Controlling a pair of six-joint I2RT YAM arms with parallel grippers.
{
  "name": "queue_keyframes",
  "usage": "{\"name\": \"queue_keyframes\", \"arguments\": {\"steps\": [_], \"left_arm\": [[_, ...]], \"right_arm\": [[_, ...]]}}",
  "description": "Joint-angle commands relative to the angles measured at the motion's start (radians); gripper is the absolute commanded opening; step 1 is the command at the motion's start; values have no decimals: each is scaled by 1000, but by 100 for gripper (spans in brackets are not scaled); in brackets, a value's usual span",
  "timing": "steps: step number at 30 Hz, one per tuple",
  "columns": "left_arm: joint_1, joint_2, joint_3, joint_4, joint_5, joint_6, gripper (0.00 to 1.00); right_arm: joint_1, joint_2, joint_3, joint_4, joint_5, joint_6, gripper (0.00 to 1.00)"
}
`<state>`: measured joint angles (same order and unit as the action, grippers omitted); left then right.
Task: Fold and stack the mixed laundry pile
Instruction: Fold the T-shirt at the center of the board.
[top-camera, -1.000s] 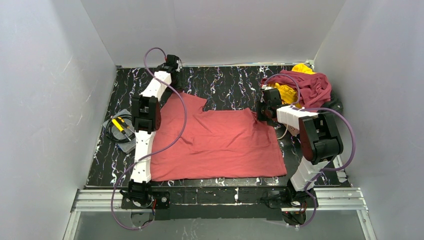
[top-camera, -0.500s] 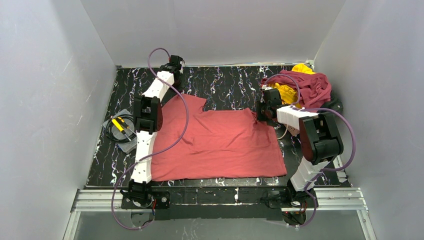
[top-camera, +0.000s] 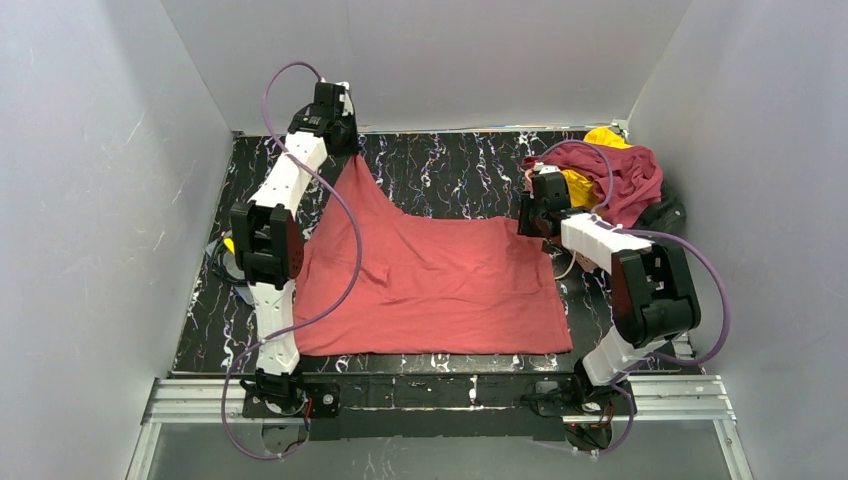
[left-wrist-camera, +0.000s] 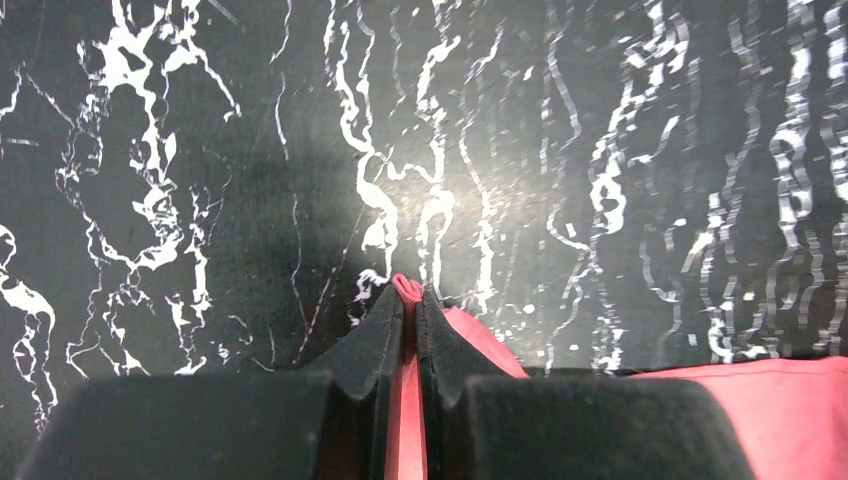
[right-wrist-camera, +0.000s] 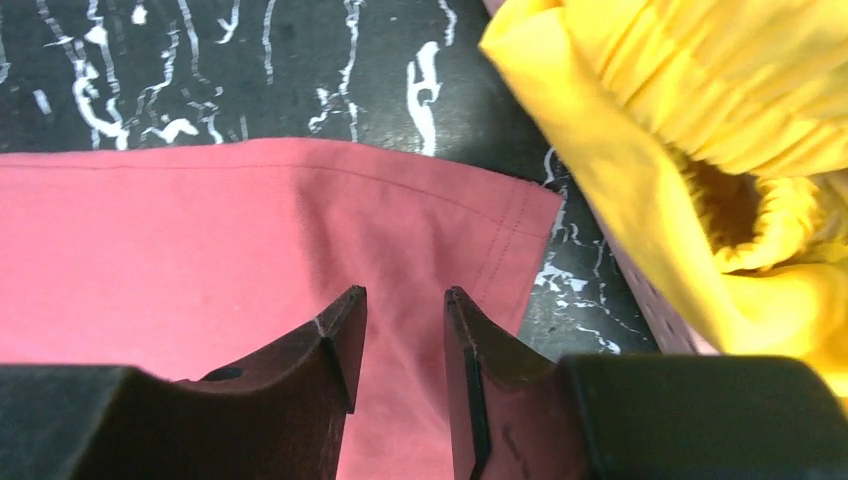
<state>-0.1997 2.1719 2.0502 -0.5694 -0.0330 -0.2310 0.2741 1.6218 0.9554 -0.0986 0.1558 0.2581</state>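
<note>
the left gripper has its fingers clenched on a corner of the salmon-red garment, raised off the marbled table — a second ago that corner lay flat. the left arm stretches high toward the back left. the right gripper stands with fingers parted over the garment's far right corner, released now, its arm bent low beside the maroon garment and yellow garment heaped back right.
</note>
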Motion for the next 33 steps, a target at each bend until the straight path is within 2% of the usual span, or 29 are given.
{"name": "queue_keyframes", "arguments": {"steps": [1, 13, 17, 20, 22, 25, 29, 33], "left_arm": [[5, -49, -19, 17, 65, -21, 0], [5, -44, -3, 3, 87, -24, 0], [5, -46, -3, 3, 90, -24, 0], [6, -46, -3, 1, 92, -24, 0], [5, -48, -5, 2, 95, -25, 0], [5, -56, -16, 8, 97, -25, 0], [8, -82, -31, 23, 100, -32, 0], [41, -92, -4, 21, 148, -48, 0]], "right_arm": [[-6, 56, 78, -42, 111, -3, 45], [-12, 188, 152, -82, 259, 42, 53], [-22, 210, 141, -76, 219, 50, 61], [-33, 241, 144, -75, 130, 50, 60], [-50, 262, 146, -66, 59, 55, 53], [-61, 272, 142, -53, 0, 64, 38], [-61, 226, 135, -22, -56, 59, 21], [-61, 171, 163, -12, -64, 34, 9]]}}
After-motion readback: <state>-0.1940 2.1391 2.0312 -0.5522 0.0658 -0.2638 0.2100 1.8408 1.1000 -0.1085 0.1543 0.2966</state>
